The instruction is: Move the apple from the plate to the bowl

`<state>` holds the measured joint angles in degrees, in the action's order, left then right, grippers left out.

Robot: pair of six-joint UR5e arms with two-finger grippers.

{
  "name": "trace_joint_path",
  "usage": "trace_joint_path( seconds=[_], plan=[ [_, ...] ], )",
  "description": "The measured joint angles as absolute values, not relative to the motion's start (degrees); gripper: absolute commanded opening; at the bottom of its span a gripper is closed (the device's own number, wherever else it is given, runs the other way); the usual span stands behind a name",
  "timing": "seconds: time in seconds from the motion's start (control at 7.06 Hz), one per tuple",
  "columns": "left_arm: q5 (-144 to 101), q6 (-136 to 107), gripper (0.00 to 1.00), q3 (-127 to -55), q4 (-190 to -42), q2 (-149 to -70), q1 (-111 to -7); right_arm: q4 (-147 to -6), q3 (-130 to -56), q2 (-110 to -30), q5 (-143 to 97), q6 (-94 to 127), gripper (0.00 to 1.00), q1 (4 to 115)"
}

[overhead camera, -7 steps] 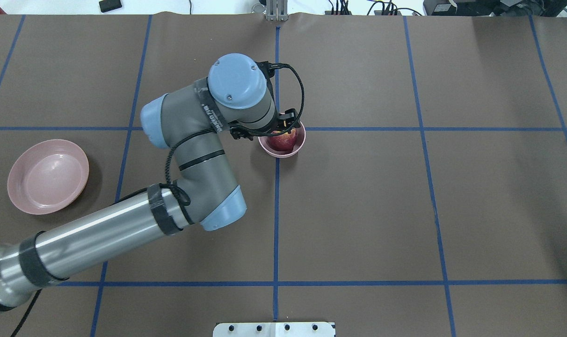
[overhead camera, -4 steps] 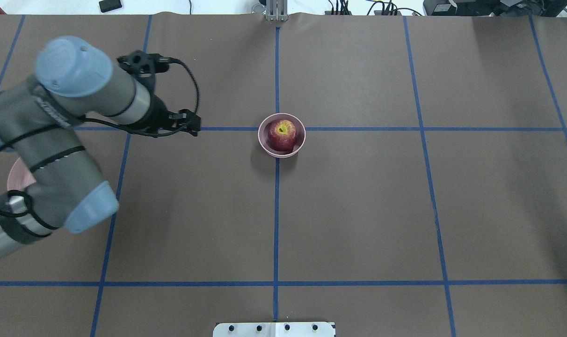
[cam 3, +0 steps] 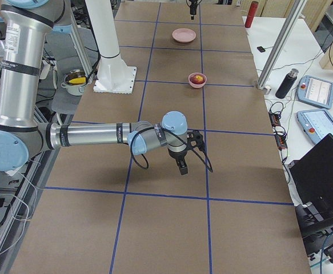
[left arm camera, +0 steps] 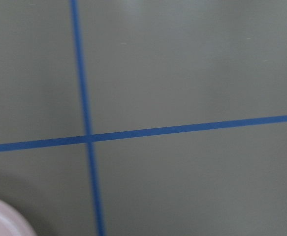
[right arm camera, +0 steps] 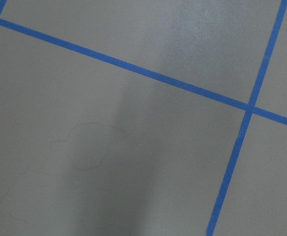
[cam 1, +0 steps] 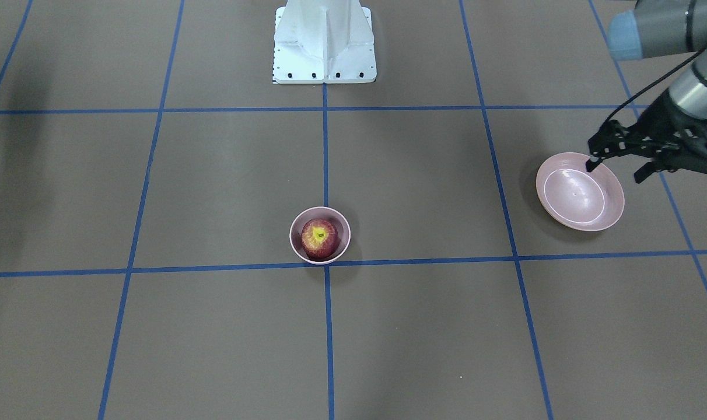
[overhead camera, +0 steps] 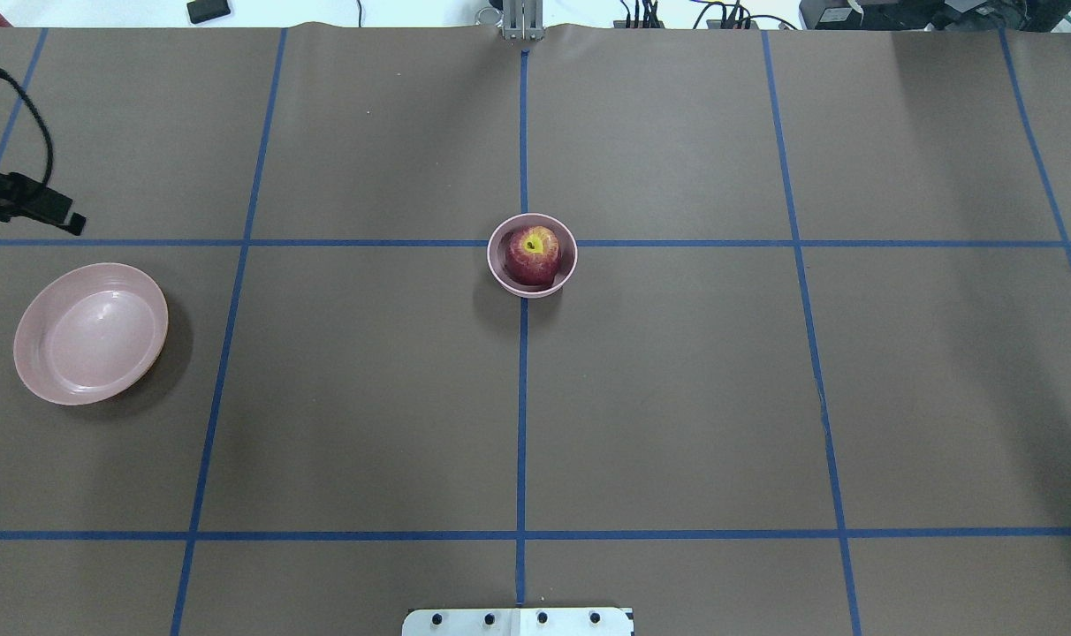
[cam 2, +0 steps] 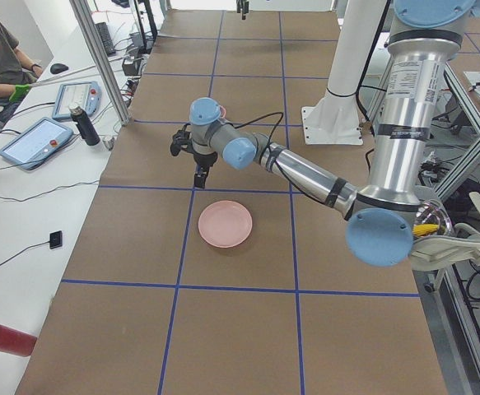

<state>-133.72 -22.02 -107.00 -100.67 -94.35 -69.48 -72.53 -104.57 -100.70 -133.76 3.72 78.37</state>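
Note:
The dark red apple [overhead camera: 532, 254] sits inside the small pink bowl [overhead camera: 569, 254] at the table's centre, stem dimple up; the front view shows apple [cam 1: 319, 238] and bowl [cam 1: 343, 233] too. The wide pink plate [overhead camera: 91, 333] lies empty at the left and also shows in the front view [cam 1: 580, 192]. My left gripper [cam 1: 617, 169] is open and empty. It hovers just past the plate's far rim, and only its tip shows at the overhead view's left edge [overhead camera: 58, 216]. My right gripper [cam 3: 181, 166] shows only in the exterior left and right views, above bare table far from the bowl; I cannot tell its state.
The white robot base [cam 1: 324, 41] stands at the table's near-robot edge. Blue tape lines grid the brown table cover. Tablets and a bottle [cam 2: 86, 126] lie on the white side table, beyond the brown cover's far edge. The plate's rim [left arm camera: 0, 221] shows in the left wrist view's corner.
My left arm has let go of the apple in the bowl and swung away to the left, leaving the overhead view except for its gripper tip. The apple stays in the bowl.

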Motion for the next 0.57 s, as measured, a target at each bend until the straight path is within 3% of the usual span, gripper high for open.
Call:
trace_joint_path(
  seconds=[0.57],
  plan=[
    [-136.8, -2.5, 0.98, -101.4, -100.5, -89.9, -80.8, -72.6, -105.0, -98.2, -133.7, 8.0, 1.0, 78.3]
  ],
)
